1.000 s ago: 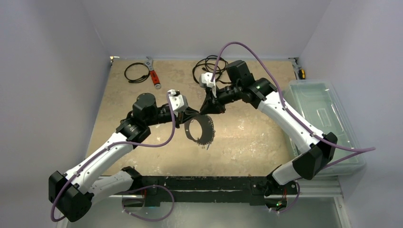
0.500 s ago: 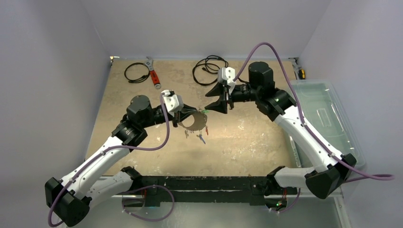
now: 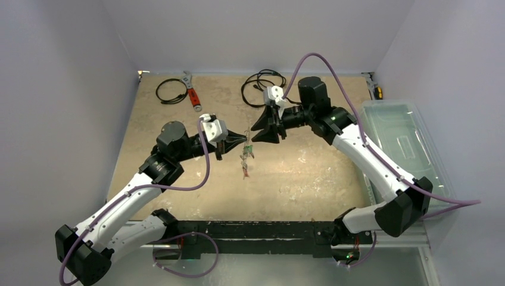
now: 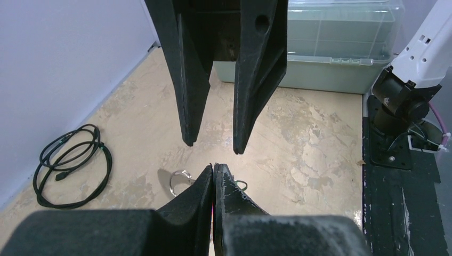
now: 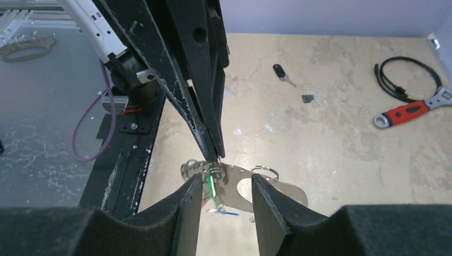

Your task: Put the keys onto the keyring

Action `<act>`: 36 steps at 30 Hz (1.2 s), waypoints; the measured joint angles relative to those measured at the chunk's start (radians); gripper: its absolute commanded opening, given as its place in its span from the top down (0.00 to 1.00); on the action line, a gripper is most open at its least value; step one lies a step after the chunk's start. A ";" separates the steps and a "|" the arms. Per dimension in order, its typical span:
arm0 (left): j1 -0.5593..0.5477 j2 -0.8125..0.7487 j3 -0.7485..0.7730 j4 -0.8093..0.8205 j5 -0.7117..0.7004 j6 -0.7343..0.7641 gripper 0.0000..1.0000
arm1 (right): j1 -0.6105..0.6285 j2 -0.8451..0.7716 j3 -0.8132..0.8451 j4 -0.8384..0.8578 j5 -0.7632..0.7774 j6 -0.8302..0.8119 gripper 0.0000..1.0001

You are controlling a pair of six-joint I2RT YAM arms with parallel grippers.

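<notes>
Aloft, left tool [image 5: 218,156] pinches the flat silvery keyring [image 5: 290,194].

No lettering is being picked up in any view right now: no text, label, brand, number or sign can be read. The small tags on the keys [image 5: 213,188] are seen only as colour, too small for any print to be made out. The keyring [image 5: 293,193] is shown as bare metal. No marking can be read on the red-handled wrench [image 5: 408,113] near the far edge of the worktop. The clear plastic box [image 4: 341,32] beyond the right edge is seen with its ribs and compartments only.
</notes>
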 measured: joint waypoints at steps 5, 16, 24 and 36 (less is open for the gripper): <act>0.000 0.000 0.000 0.005 -0.004 0.000 1.00 | 0.000 0.031 0.000 -0.024 -0.002 -0.004 0.58; 0.000 0.000 -0.008 0.010 -0.013 -0.008 1.00 | 0.006 0.048 -0.013 0.069 -0.072 0.035 0.61; 0.000 0.000 -0.011 0.013 -0.027 -0.017 1.00 | 0.023 0.099 -0.013 0.076 -0.074 0.033 0.72; 0.001 0.000 -0.016 0.013 -0.048 -0.017 1.00 | 0.029 0.115 -0.013 0.057 -0.073 0.016 1.00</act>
